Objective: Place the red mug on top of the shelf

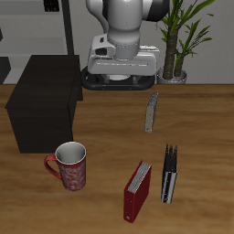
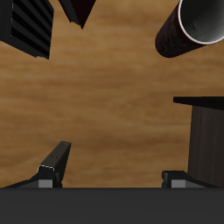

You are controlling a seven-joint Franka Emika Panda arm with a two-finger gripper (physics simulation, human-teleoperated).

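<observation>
The wooden counter (image 1: 196,119) carries the shelf (image 1: 41,102) toward one side, with the red mug (image 1: 70,165) upright just in front of it — nearer the counter's front edge, handle turned outward, apart from the shelf. The gripper (image 2: 114,171) hangs above bare wood, fingers spread wide and holding nothing — a red book (image 1: 137,191) and a black book (image 1: 169,174) stand near the front edge.

We see the arm (image 1: 123,20): glossy white-grey rounded shells, dark joint sections between them. Below it a wide pale-grey hand block with small dark markings on its face, sitting above a black base. Pincer (image 2: 114,171): black body, two dark-grey blocky fingers (image 2: 54,163) with lighter edges.
</observation>
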